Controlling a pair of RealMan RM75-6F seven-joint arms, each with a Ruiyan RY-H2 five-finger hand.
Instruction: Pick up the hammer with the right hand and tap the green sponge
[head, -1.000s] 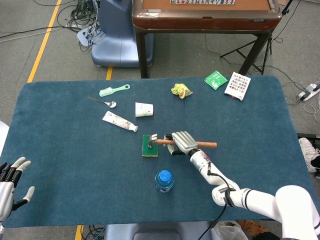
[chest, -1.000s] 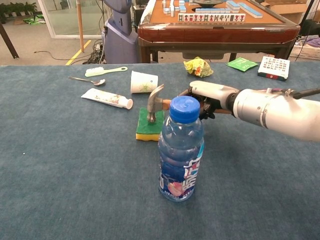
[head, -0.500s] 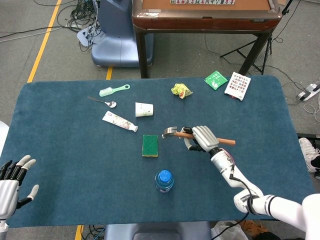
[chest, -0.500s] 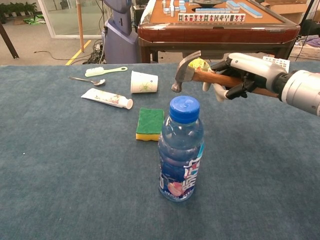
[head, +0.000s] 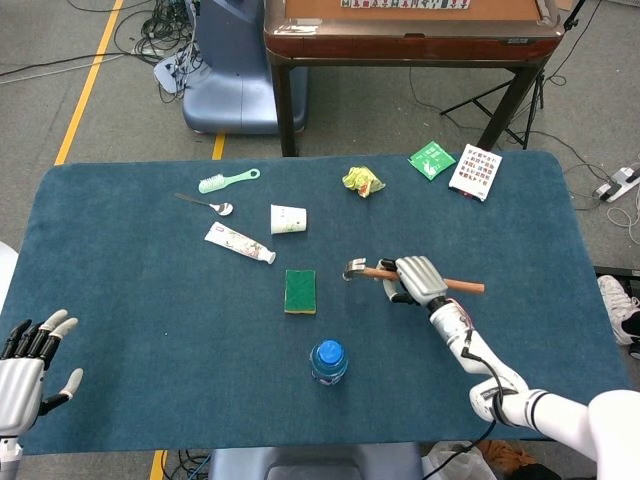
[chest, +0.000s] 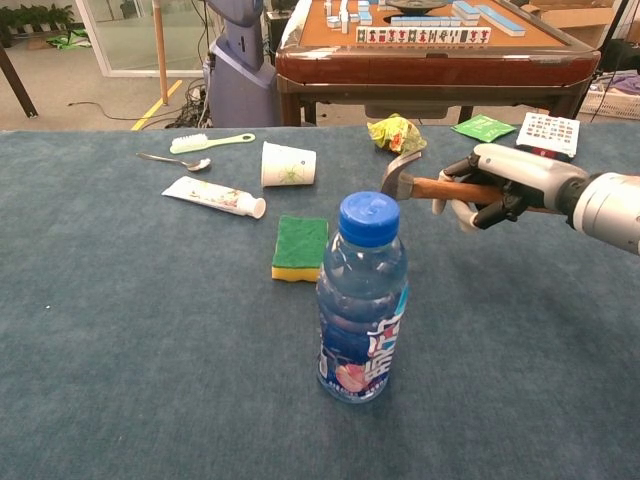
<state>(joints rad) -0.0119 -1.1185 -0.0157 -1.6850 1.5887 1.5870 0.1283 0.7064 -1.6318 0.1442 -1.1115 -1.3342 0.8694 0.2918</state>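
Hammer (head: 372, 272) sits in my right hand (head: 418, 279), fingers wrapped round the wooden handle a little behind the metal head, with the butt end of the handle sticking out past the far side of the hand. I take the green sponge (head: 299, 290) as my landmark. The hammer is held level above the cloth and to the right of the sponge, its head pointing back toward the sponge but clearly apart from it. From the chest view the head (chest: 401, 174) hangs above and to the right of the sponge (chest: 301, 246), and my right hand (chest: 497, 183) is further right again.

The sponge lies flat on the blue table (head: 130, 300), green face up, yellow layer showing at its near edge in the chest view. A water bottle (chest: 362, 299) with a blue cap stands upright just in front of the sponge, slightly to its right. Beyond the sponge a paper cup (head: 288, 219) lies on its side, and a toothpaste tube (head: 239, 243) rests beyond and left of the sponge. Further out on that side are a spoon (head: 206, 204) and a green hairbrush (head: 228, 180).

My left hand (head: 28, 360) is far to the left of the sponge at the near table edge, fingers spread, holding nothing.
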